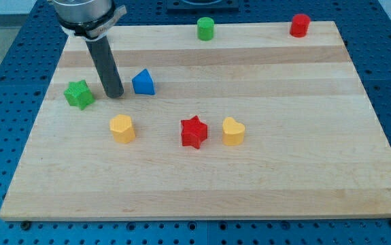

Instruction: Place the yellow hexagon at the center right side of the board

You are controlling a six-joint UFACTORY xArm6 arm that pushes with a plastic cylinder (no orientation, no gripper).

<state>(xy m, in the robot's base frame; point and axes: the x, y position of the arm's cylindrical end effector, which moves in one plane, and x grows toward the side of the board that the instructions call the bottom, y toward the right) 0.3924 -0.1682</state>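
The yellow hexagon stands on the wooden board, left of the middle. My tip rests on the board above the hexagon, between the green star on its left and the blue triangle on its right. The tip is apart from the hexagon by about a block's width. The rod rises from the tip to the arm at the view's top left.
A red star and a yellow heart stand side by side at the middle. A green cylinder stands at the top edge and a red cylinder at the top right corner.
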